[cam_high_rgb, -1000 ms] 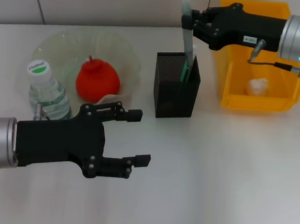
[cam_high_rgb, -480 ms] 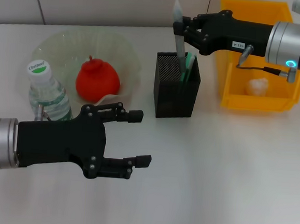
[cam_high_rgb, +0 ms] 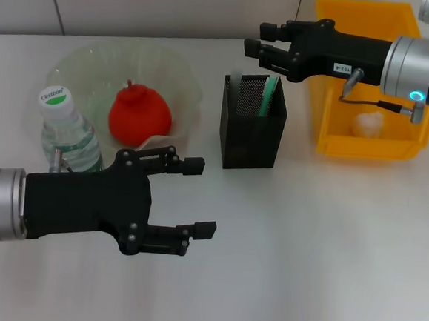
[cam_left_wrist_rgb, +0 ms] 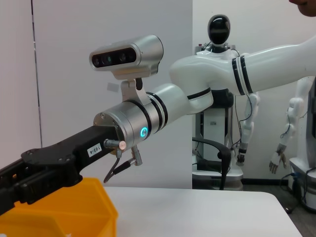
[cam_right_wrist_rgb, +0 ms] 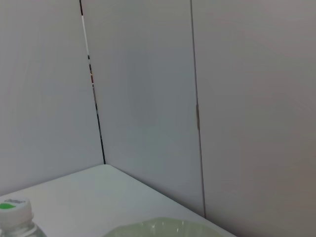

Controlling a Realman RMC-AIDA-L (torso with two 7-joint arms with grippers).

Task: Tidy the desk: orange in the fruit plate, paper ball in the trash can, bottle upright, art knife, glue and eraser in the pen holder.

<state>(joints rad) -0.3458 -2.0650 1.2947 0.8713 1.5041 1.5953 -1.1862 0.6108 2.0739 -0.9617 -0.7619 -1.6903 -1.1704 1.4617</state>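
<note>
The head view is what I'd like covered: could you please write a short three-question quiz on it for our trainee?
1. True or false: the bottle lies on its side.
2. Where is the paper ball? A) bowl B) yellow bin C) pen holder
3. What is the right gripper holding above the pen holder?

Key: 1. False, it stands upright. 2. B. 3. Nothing; its fingers are only slightly open, unlike the idle left gripper near the bottle.
</note>
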